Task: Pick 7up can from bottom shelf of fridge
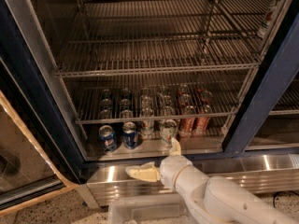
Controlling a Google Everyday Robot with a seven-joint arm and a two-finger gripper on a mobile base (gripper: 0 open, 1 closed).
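Claw (152,157): spread wide, holding nothing, one finger toward 9 o'clock, the other toward 12 | Position: low before the fridge (261,101), at 6 o'clock of the 7up can (168,130) | 7up can: upright at the front of the bottom shelf (149,148), Pepsi cans (129,134) at its 9 o'clock, red cans (194,120) at 2 o'clock.

Our white jointed arm (224,202) stretched from the lower right; our cream two-finger gripper (152,157) sat bottom centre, fingers spread wide.
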